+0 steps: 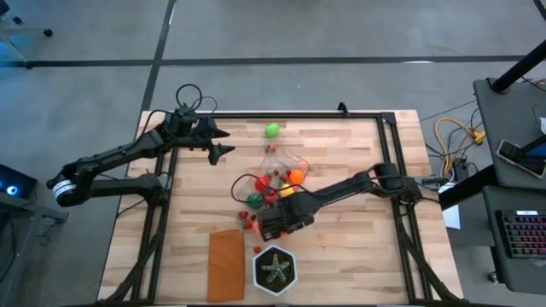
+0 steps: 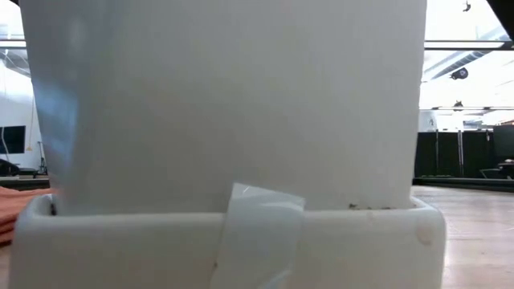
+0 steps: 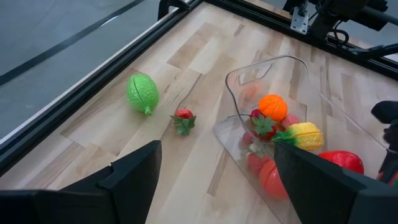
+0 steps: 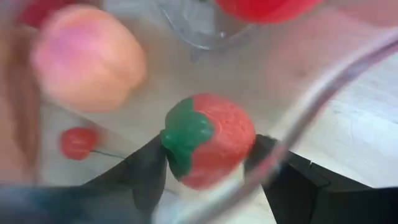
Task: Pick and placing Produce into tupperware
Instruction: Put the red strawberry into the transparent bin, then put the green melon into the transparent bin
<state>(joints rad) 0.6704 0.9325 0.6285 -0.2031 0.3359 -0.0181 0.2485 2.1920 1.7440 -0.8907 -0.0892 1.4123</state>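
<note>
The right tool (image 4: 205, 168) is closed on a toy strawberry (image 4: 208, 149), its two dark fingers pressing the red body from either side with the green leaf cap turned toward the wrist camera. In the high view this tool (image 1: 275, 217) sits near the middle of the table (image 1: 358, 247), at the edge of the tupperware (image 1: 277, 175). The clear container lies tipped on its side, which is probably why the berry is carried low and level with the opening rather than dropped from above. A curved clear rim (image 4: 323, 93) crosses in front of the strawberry, so the berry seems to be at or just inside the container's lip; which side of the wall it is on cannot be told.

Several pieces already lie in the tupperware: a toy orange (image 3: 272, 107), a yellow fruit (image 3: 303, 135) and red pieces beside them. Still on the bare table are a green leafy vegetable (image 3: 142, 93) and a small strawberry (image 3: 183, 121) near it, both well apart from the right tool.

The left tool (image 1: 220, 141) hangs open by the table's far left edge, its fingers (image 3: 134, 177) spread wide and holding nothing, apparently waiting with the loose pieces in its sight.

The low view is blocked by a white object.
</note>
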